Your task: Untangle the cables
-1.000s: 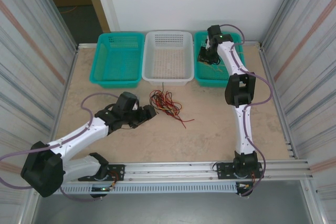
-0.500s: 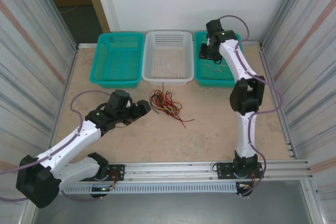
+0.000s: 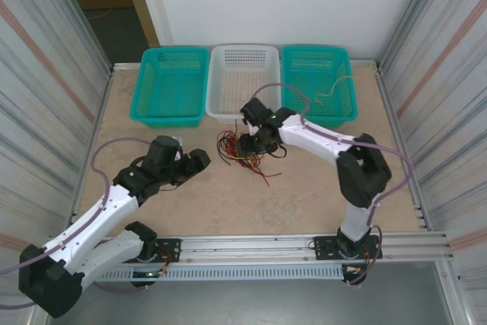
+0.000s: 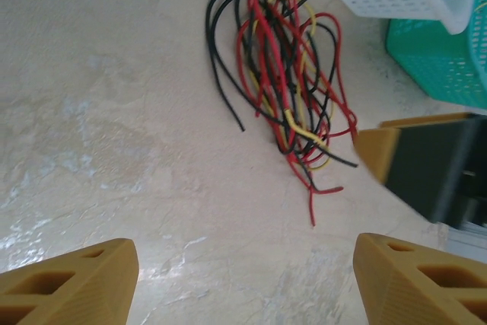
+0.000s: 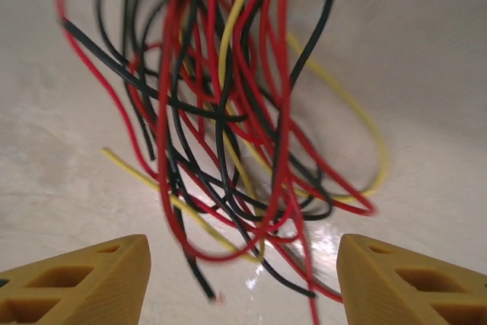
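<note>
- Mid-worktop, just near of the white basket (image 3: 243, 74): cables (image 3: 242, 153) in one loose red/black/yellow knot, lying flat on the worktop (image 3: 304, 195). One black end reaches toward the basket wall.
- Right tool (image 3: 251, 144) directly over the knot, released, jaws spread wide, nothing gripped.
- Left tool (image 3: 202, 160) just left of the knot, aimed at it, likewise released and empty.
- Step in hand, as a judgement: single out one strand and draw it clear.
- Go for a free end or outer loop, not the dense middle. Best candidates look like the black end on the left fringe and the red tail trailing out the near side.
- Pin the bundle with one tool and pull with the other, slowly, along the strand's own run. Stop if the whole knot drags.
- Close low, tips near the surface, since thin wire probably slips out of a high pinch.
- Short thicker yellow bit mid-knot in the left wrist view; tie or wire, cannot tell.
- Surface: pale mottled board with faint sheen. Probably slick, so expect sliding.
- Room: left teal basket (image 3: 171, 85) and right teal basket (image 3: 293, 89) flanking the white one on the far edge, with what looks like a pale strand (image 3: 332, 90) in the right one. Corrugated metal walls left and right, white wall far, aluminium rail (image 3: 259, 243) near.
</note>
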